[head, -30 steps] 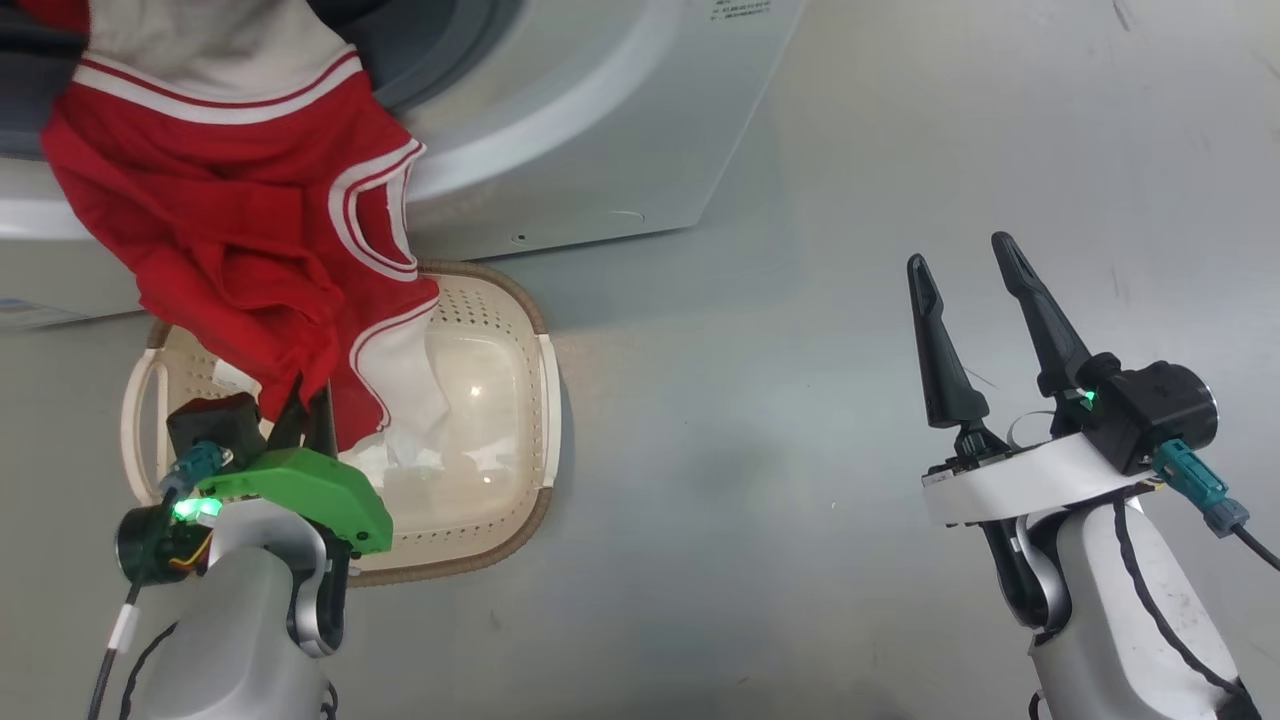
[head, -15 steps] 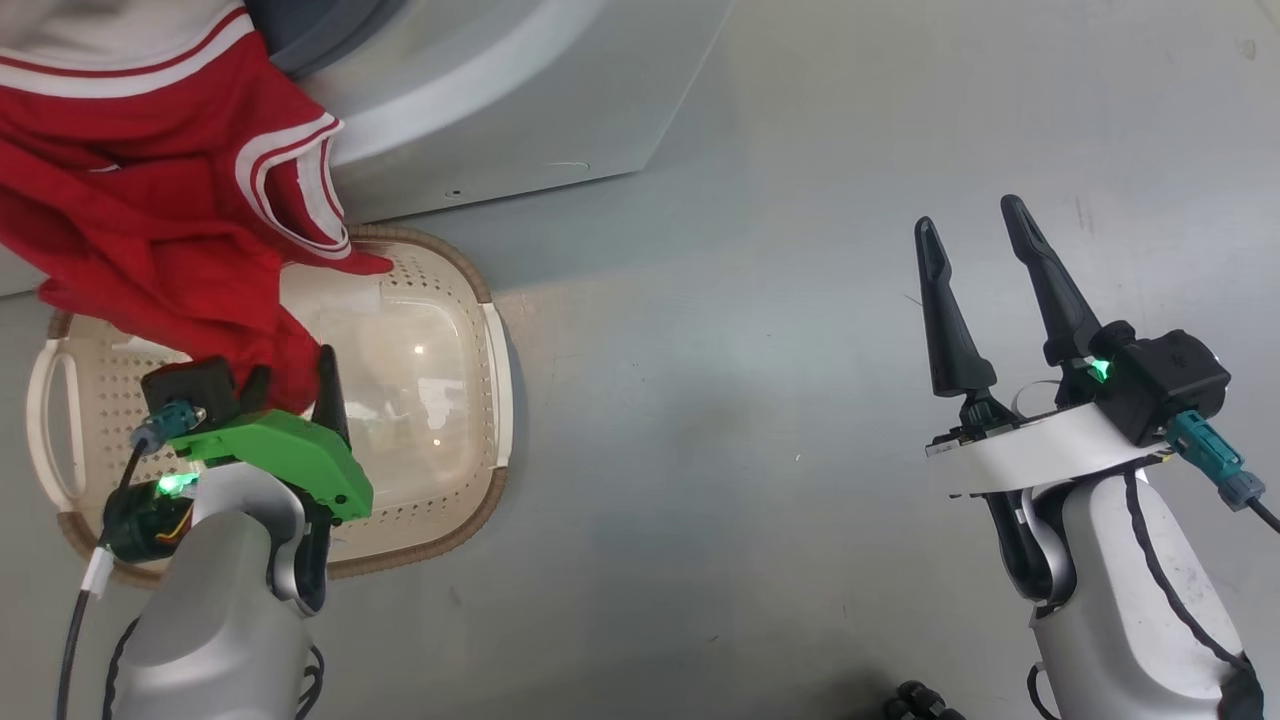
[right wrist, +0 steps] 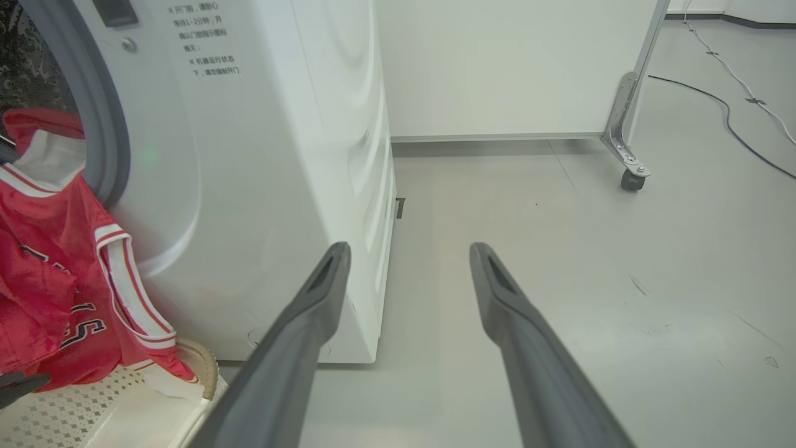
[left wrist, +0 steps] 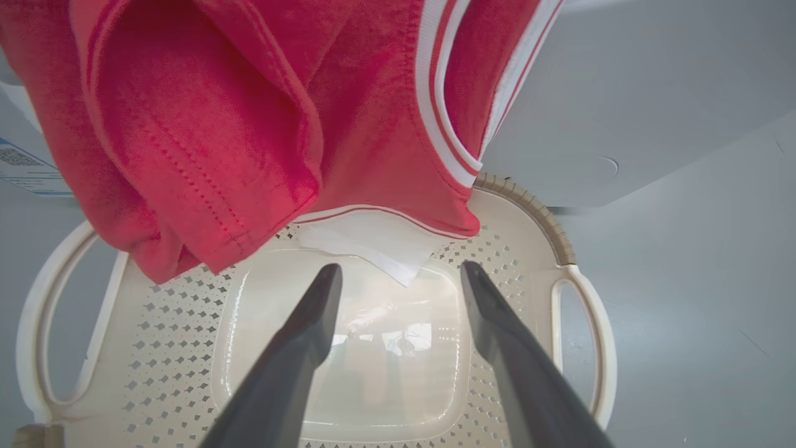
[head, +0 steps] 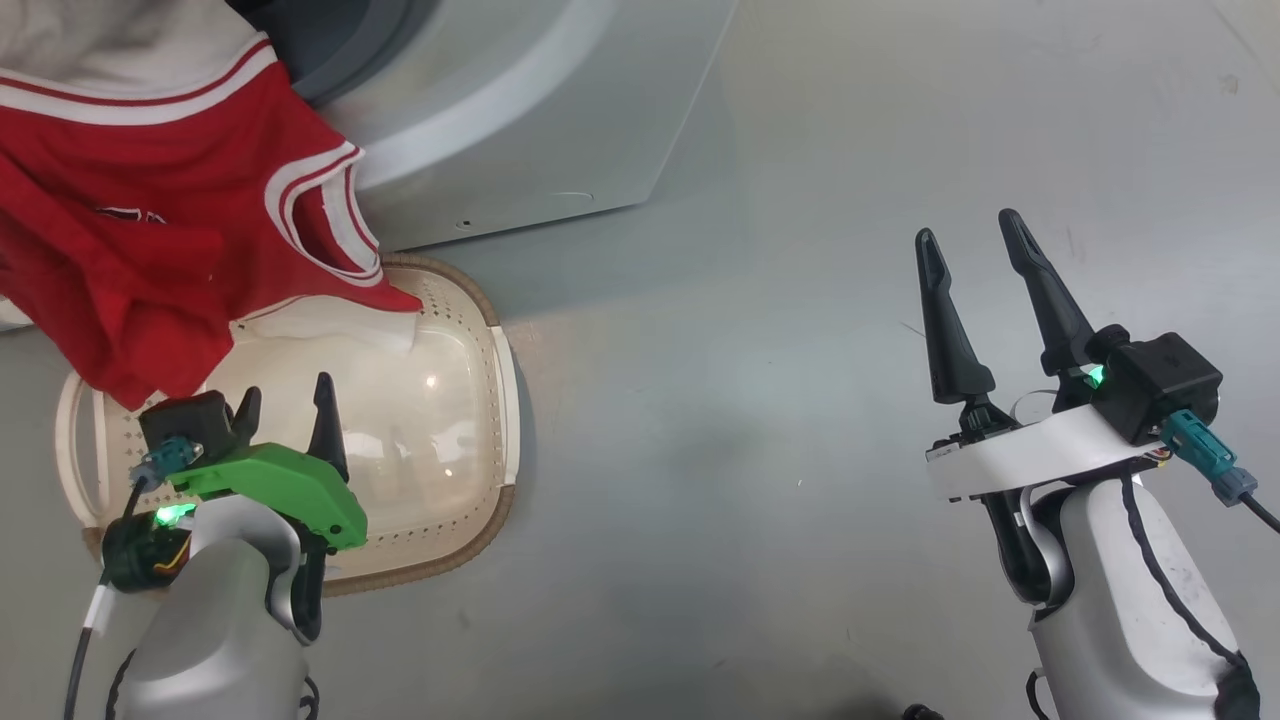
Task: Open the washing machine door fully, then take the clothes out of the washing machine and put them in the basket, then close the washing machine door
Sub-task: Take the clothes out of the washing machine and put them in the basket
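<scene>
The left end effector has its two dark fingers spread wide with nothing between them. It is poised over the cream basket, whose glossy bottom lies directly beneath and ahead of the fingertips. Just beyond those fingertips, and apart from them, a red garment with white trim and stripes hangs down from the mouth of the washing machine. Its lower edge drapes over the basket's far rim, and a white flap of its fabric rests on the perforated inner wall, a little ahead of the gap between the fingers. In the left wrist view the cloth hangs above the fingers, and the basket's two loop handles sit out to either side of them. The upper part of the garment lies in the drum opening, against the grey gasket. The right end effector is well away to the right of the left one, likewise spread and empty, held above the bare grey floor. Ahead of its fingers and to their left rises the white front corner of the washing machine, with the basket's brown rim at its foot. Farther ahead stands a white panel on a castor, and a dark cable trails across the floor to the fingers' right.
</scene>
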Robot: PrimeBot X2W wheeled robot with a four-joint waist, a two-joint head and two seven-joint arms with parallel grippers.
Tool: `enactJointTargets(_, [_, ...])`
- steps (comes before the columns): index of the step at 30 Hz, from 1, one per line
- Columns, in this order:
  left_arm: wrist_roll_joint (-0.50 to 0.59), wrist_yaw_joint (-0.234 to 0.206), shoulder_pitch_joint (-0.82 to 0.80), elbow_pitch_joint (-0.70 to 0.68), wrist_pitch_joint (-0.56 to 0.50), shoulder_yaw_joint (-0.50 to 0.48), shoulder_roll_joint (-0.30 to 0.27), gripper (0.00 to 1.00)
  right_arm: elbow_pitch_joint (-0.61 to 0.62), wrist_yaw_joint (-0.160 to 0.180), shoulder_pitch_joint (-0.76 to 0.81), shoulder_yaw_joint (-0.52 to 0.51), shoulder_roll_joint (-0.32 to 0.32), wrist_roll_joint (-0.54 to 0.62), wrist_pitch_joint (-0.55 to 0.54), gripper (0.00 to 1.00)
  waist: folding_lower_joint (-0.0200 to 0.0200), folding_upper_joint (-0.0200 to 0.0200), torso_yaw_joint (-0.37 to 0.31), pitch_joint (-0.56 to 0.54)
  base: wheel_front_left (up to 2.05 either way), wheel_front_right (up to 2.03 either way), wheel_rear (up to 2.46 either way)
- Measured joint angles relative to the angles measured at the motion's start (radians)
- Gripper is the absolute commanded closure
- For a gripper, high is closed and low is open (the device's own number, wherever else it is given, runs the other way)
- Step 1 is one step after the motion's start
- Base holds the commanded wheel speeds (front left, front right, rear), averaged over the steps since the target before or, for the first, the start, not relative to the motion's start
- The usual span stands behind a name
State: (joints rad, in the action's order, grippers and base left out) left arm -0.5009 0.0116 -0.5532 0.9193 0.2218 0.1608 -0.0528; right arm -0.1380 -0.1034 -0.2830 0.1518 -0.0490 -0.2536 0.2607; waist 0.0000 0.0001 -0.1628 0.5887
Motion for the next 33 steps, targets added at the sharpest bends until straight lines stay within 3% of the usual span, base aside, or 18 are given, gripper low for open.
enactJointTargets(13, [0.035, 0.030, 0.066, -0.009, 0.027, 0.026, 0.007, 0.00, -0.037, 0.000, 0.052, -0.028, 0.000, 0.010, 0.000, 0.00, 0.0000, 0.0000, 0.039, -0.120, 0.00, 0.00, 0.00])
enactJointTargets(33, [0.117, 0.023, 0.161, -0.330, 0.027, 0.024, 0.015, 0.00, -0.053, 0.000, 0.132, -0.053, 0.001, 0.034, 0.000, 0.00, 0.0000, 0.0000, 0.155, -0.267, 0.00, 0.00, 0.00])
